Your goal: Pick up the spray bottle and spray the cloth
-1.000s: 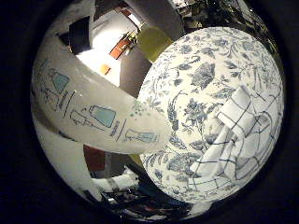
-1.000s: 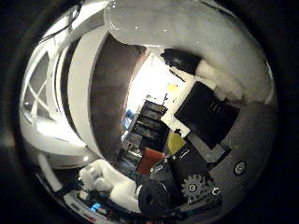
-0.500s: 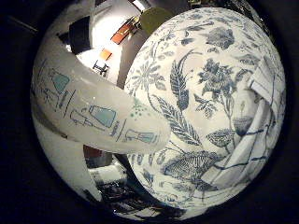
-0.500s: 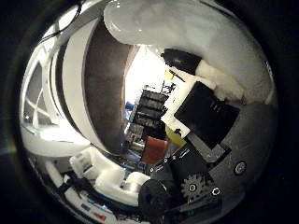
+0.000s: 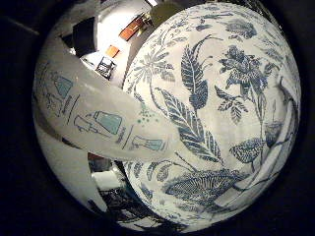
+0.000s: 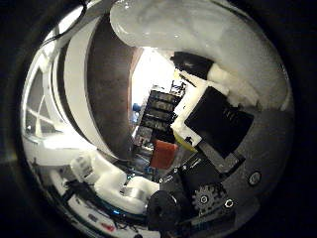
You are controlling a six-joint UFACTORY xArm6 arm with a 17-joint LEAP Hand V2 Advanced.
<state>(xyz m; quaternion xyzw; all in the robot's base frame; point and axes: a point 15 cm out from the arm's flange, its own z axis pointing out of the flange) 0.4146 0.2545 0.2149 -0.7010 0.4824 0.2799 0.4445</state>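
Note:
The white spray bottle, printed with small teal pictograms, lies right against my palm and crosses the right little finger side palm view. In the right thumb side palm view its white body curves round much of the picture. My hand shows there as black and white parts with a gear, curled close beside the bottle. The blue-and-white floral tablecloth fills the rest of the right little finger side palm view and is near.
Past the bottle, the right thumb side palm view shows a bright room with dark shelving and an orange-red object. A chair and orange furniture stand beyond the table's edge.
The hand and bottle have moved closer to the floral tablecloth, whose pattern now looks larger. The checked cloth has slid almost out of the little finger side view. The bottle stays fixed against the palm.

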